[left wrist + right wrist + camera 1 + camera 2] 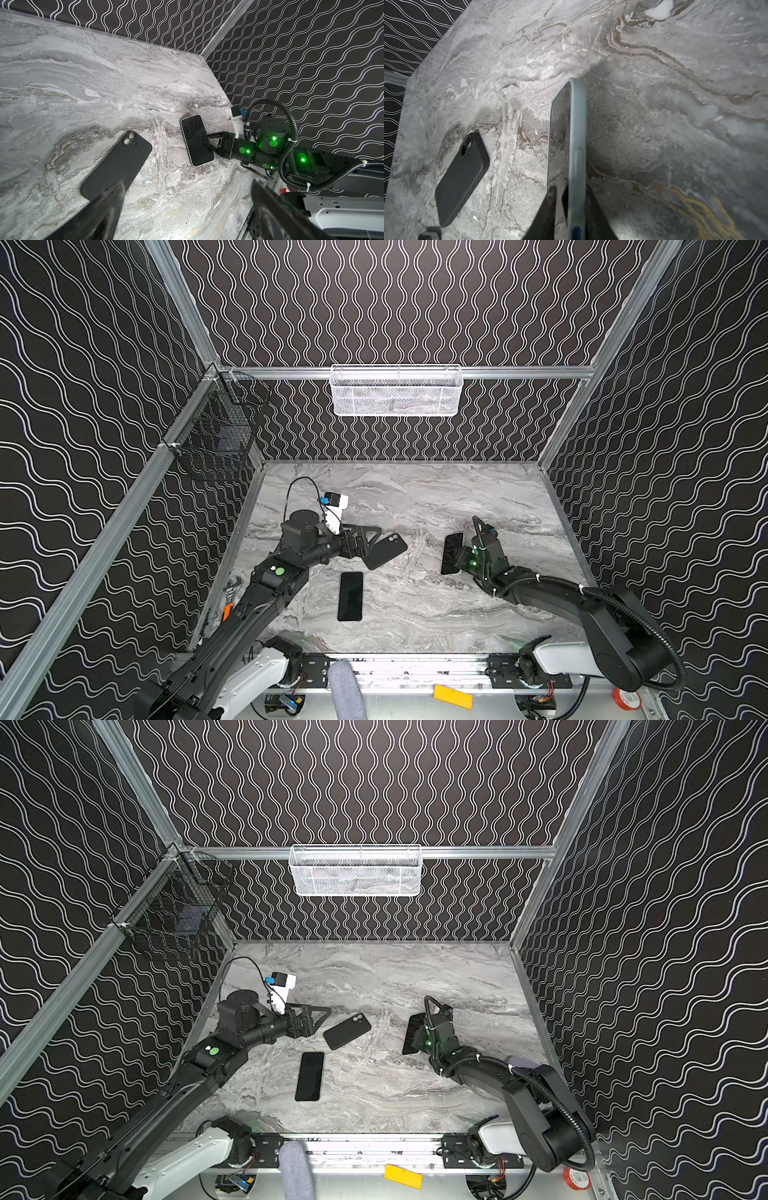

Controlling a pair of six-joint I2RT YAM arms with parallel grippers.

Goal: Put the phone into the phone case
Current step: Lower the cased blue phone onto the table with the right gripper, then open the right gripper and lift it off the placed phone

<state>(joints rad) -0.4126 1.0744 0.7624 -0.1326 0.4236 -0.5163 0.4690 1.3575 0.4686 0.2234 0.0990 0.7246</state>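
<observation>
Phone (577,135) inside right pincer (571,187) (perhaps loosely)

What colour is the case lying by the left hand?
Matte black case; it shows clearest in the left wrist view.

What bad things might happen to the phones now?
1. The pale-rimmed phone is up on its edge between the right tool jaws. If they let go, it would likely tip and slap onto the table.
2. The black case lies hollow side down, camera hole up. No phone fits until it is flipped, and under the open left tool it might just slide away.
</observation>
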